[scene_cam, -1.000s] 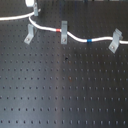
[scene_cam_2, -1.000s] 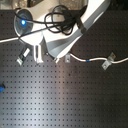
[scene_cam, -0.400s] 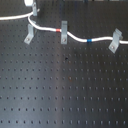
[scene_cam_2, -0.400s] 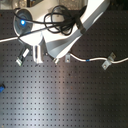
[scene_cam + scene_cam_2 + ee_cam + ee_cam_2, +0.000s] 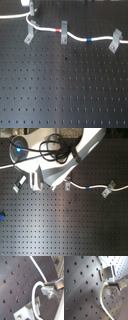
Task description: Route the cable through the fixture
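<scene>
The white cable [image 5: 75, 36] comes in from the first exterior view's left, bends near the gripper [image 5: 31, 6] and runs right, with a red band [image 5: 58, 30] and a blue band [image 5: 90, 38]. The fixture [image 5: 29, 34], a leaning grey clip, stands just below that bend. The cable passes its top, but I cannot tell if it sits in the slot. In the first wrist view the gripper [image 5: 47, 285] is shut on the cable [image 5: 33, 291], which loops down away from the fixture [image 5: 27, 311]. The second wrist view shows the same grip [image 5: 112, 284] beside the fixture [image 5: 107, 272].
An upright grey clip [image 5: 64, 31] and a leaning clip [image 5: 116, 41] carry the cable further right on the black perforated board [image 5: 65, 90]. In the second exterior view the white arm [image 5: 75, 158] and black hoses [image 5: 55, 148] hang over the board's far side.
</scene>
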